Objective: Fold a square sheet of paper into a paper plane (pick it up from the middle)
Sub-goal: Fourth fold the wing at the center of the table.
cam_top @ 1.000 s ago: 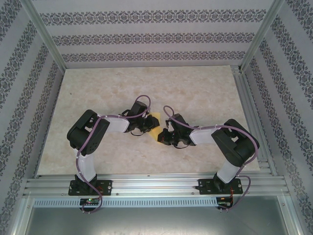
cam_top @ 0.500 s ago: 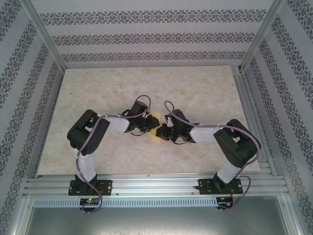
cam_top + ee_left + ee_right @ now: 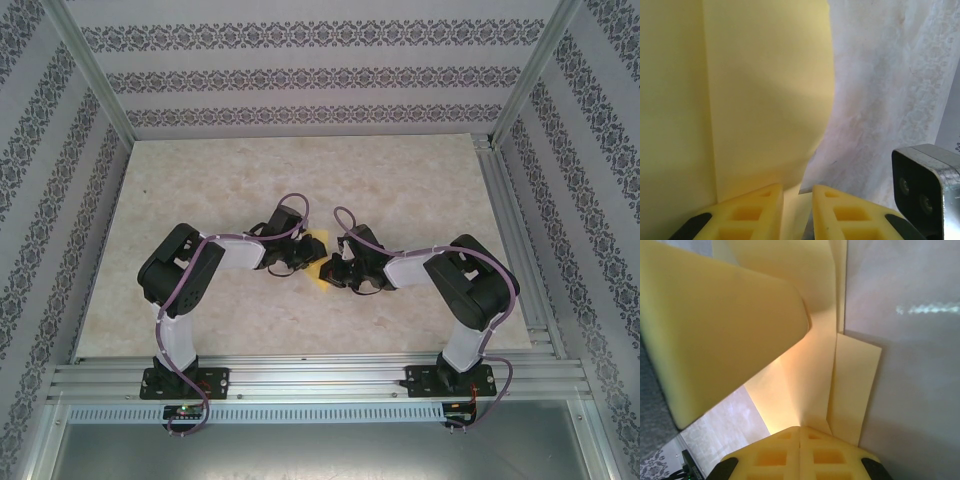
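- The left hand reaches in over the middle of the desk. In its own wrist view the left hand stands narrow, with a slim gap between the fingers and the lower edge of the square sheet of paper running down into that gap. I cannot tell whether it truly pinches the paper or only straddles it.
- The square sheet of paper sits between the two hands, seen from above as a small yellow patch. It is no longer flat: there is a straight vertical crease on the left and a free edge bowing outward on the right.
- Handling, as a judgement: the paper is very light, limp and easily crumpled. It will sag or curl wherever it is unsupported, and a sideways pull could tear it or skew the crease. The best hold looks to be close to the fold line, on the doubled layers, with the two hands near each other.
- In the right wrist view a broad, blurred yellow shape, probably a finger of the left hand, lies against the curled fold of the paper.
- The right hand meets the paper from the other side. The right hand is closed, fingers pressed together, with folded layers rising straight out of the seam, so it holds the paper.
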`<state>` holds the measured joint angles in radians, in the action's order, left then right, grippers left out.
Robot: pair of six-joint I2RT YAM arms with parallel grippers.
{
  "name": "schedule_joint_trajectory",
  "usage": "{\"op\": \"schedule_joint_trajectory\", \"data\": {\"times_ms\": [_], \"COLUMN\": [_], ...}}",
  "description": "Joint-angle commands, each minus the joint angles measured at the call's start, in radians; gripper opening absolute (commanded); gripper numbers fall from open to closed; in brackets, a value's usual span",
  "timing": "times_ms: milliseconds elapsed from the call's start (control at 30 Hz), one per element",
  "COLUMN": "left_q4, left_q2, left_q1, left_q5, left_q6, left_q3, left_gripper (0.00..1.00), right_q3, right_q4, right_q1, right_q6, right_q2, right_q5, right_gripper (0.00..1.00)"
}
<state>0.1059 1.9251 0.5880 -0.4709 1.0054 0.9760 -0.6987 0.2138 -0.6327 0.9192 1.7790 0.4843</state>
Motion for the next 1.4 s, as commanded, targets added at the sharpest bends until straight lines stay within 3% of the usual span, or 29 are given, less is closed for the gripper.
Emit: {"op": "schedule_joint_trajectory", "data": {"times_ms": [0,367,1367], "left_q4": [-0.048,-0.065,-0.138], "left_q2": [0.022,0.049,0.207], "left_q1": [-0.015,-0.09,-0.179], "left_q5": [-0.007,-0.044,-0.109], "left_q6": [-0.054,-0.123,-0.191], "left_q3": [0.035,0.083,0.272], "left_gripper": [0.25,0.27,0.28], "right_q3": [0.047,0.035,0.003], "right_q4": [-0.076,-0.148,-0.254], "right_q1": [-0.001,0.002,-0.001], "right_q6": [-0.01,-0.043,-0.085], "right_q2": [0.065,0.065,0.065], "right_q5": [-0.067,-0.081,-0.091], "right_gripper": [0.0,0.0,0.0]}}
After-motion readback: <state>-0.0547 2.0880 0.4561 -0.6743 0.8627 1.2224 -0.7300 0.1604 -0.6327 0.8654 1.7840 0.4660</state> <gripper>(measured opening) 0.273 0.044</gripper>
